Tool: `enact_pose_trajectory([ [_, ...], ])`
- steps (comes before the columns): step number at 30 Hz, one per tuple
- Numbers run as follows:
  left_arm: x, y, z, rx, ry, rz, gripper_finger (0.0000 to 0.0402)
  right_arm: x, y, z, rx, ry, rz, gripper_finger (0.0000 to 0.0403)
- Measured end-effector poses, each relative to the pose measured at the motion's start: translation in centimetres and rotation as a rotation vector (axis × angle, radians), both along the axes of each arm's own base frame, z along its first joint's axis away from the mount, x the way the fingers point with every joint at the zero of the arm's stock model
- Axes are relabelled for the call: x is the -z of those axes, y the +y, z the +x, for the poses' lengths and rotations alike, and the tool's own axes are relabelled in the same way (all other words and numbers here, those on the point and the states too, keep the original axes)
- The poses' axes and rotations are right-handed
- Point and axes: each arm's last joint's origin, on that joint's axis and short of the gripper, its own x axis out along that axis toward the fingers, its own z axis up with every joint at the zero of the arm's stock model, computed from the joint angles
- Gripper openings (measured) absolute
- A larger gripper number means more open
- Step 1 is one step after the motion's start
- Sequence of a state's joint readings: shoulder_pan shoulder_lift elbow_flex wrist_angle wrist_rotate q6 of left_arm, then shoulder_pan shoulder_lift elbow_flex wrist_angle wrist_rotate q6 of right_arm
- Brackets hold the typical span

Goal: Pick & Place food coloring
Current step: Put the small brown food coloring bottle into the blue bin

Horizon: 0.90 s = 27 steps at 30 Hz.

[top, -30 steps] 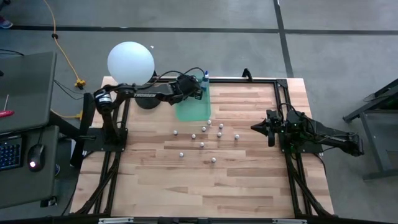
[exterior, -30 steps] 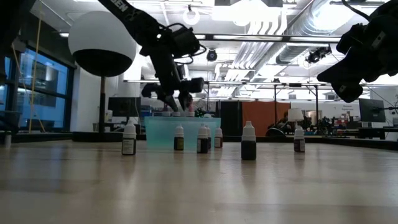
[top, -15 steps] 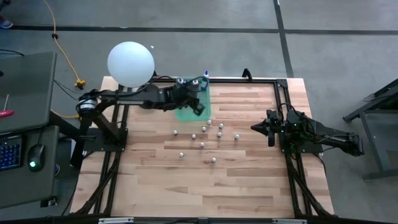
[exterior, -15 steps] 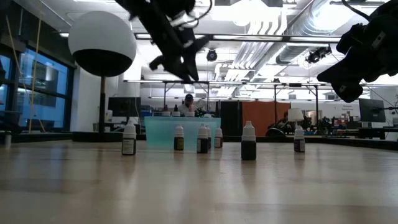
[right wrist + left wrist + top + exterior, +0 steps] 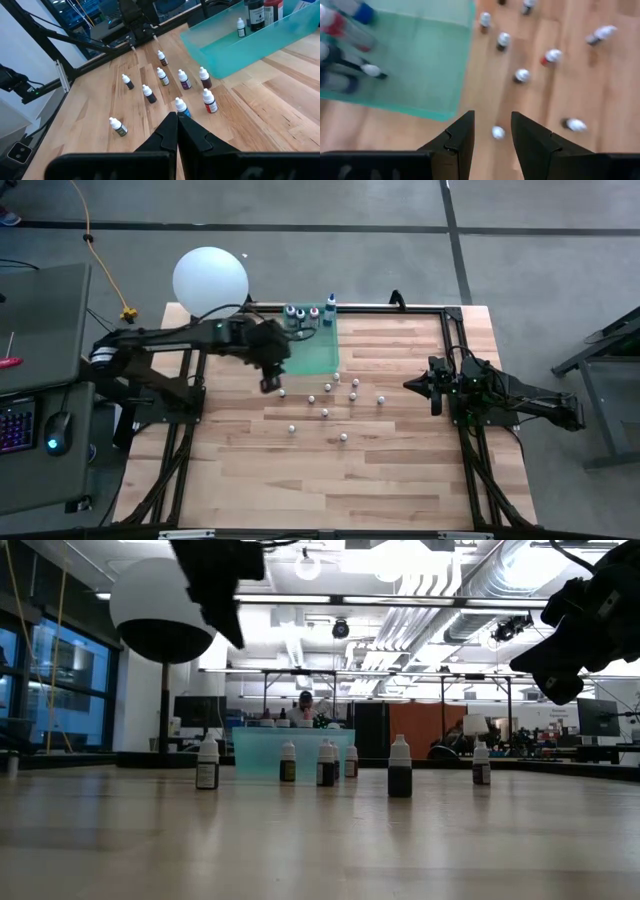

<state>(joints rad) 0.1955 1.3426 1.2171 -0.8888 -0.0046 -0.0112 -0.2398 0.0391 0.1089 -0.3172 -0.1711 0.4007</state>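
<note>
From above, the left gripper has left the far end of the green tray, where it hovered a second ago, and now hangs over the wood just beside the nearest loose bottle. The bottles in the tray stand at its far end, so a drop looks finished and the next pick seems to be starting. About nine small bottles remain scattered on the table between the arms. The right gripper waits at the right side, unmoved.

At table height, the left arm has swung away from above the tray, leaving it unobstructed. The loose bottles, such as the dark one, stand upright, long axis vertical, white caps up.

The left wrist camera shows the left gripper's fingers parted with nothing between them, a white cap showing in the gap below. In the tray some bottles seem to lie tilted, though blur makes that uncertain.

The right wrist camera shows that gripper's fingers pressed together, holding nothing, and the loose bottles upright.
</note>
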Motion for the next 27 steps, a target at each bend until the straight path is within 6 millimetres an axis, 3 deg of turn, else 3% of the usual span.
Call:
enact_pose_trajectory([
  [6,2.1,-1.3,-5.1,-0.009,-0.065,-0.116,0.0124,0.0,0.0,0.0,0.0,0.0,0.0,0.0],
  [13,5.8,-2.5,-10.6,-0.036,-0.393,-0.161,0.0124,0.0,0.0,0.0,0.0,0.0,0.001,0.0],
  [17,7.8,-2.7,-11.6,-0.016,-0.497,-0.099,0.0124,0.0,0.0,0.0,0.0,0.0,0.001,0.0],
  [23,12.0,-2.7,-12.0,-0.007,-0.449,-0.084,0.0124,0.0,0.0,0.0,0.0,0.0,0.0,0.0],
  [27,13.9,-2.6,-11.8,-0.012,-0.534,-0.051,0.0124,0.0,0.0,0.0,0.0,0.0,0.0,0.0],
])
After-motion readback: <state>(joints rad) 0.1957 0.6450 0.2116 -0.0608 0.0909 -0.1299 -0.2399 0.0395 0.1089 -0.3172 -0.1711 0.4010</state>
